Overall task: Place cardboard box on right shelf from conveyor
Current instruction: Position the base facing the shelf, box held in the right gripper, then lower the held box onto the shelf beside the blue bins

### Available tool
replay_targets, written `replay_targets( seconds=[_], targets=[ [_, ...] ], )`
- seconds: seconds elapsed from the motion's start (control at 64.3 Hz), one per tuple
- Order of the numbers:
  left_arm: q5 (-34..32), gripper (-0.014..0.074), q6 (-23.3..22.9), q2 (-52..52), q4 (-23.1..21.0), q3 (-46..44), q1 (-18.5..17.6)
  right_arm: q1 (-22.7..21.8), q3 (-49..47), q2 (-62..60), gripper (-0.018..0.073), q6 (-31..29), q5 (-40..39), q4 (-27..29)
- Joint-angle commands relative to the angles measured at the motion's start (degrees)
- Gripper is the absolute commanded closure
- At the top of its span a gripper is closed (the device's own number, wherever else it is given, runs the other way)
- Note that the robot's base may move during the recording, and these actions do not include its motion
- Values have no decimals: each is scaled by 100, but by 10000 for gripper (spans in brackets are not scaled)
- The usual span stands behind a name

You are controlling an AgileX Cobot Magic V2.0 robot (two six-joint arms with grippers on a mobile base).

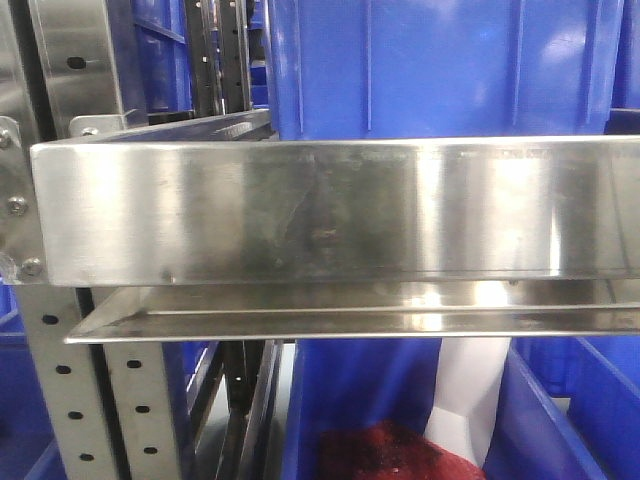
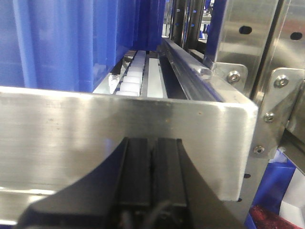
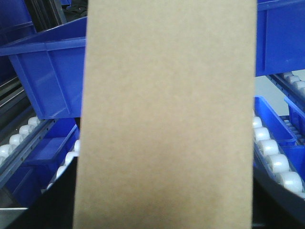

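From the front camera I see the right shelf (image 1: 330, 210) as a broad brushed-steel lip across the whole frame, bolted at its left end to a perforated upright (image 1: 60, 390). 1 blue bin (image 1: 440, 65) sits on the level above the lip. A lower blue bin (image 1: 560, 420) under it holds something dark red (image 1: 390, 455) and something white (image 1: 470, 390) that I cannot identify. On the left wrist camera the left gripper (image 2: 151, 162) sits low in the frame with its 2 black fingers (image 2: 136, 167) pressed together and nothing between them. It is right up against the front face of the same steel lip, though I cannot say whether it touches. Beyond the lip, white rollers (image 2: 133, 76) run back along a track beside a blue bin wall (image 2: 57, 43), and steel brackets with bolts (image 2: 281, 95) stand at the right. On the right wrist camera the cardboard box (image 3: 167, 119) fills the middle from top to bottom, a plain tan face standing upright and very close to the lens. Behind it are a blue tote (image 3: 47, 81) on the left and sloping lines of white roller wheels (image 3: 276, 162) on both sides. The box hides the right gripper's fingers, so I cannot tell whether they are pinching it or spread. I also cannot tell whether the box rests on anything.
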Motion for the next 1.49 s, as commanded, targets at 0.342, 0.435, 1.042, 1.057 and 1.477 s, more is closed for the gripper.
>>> replay_targets(
  seconds=[0.342, 0.435, 1.042, 1.057, 1.477],
  targets=[
    [-479, 715, -29, -69, -27, -16, 3, -17, -617, 1098, 397, -1003, -1834, -486],
    [-479, 715, -29, -69, -27, -16, 3, 34, -901, 1637, 397, -1626, -2124, -542],
    [-479, 715, -29, -69, -27, -16, 3, 1614, -1252, 3671, 397, -6134, -2086, -2219],
    [-479, 715, -29, -69, -27, -16, 3, 1614, -1252, 3687, 397, -6178, -2086, -2219],
    [-479, 715, -29, -69, -27, -16, 3, 1205, -1125, 4166, 397, -6282, -2018, -2224]
  ],
)
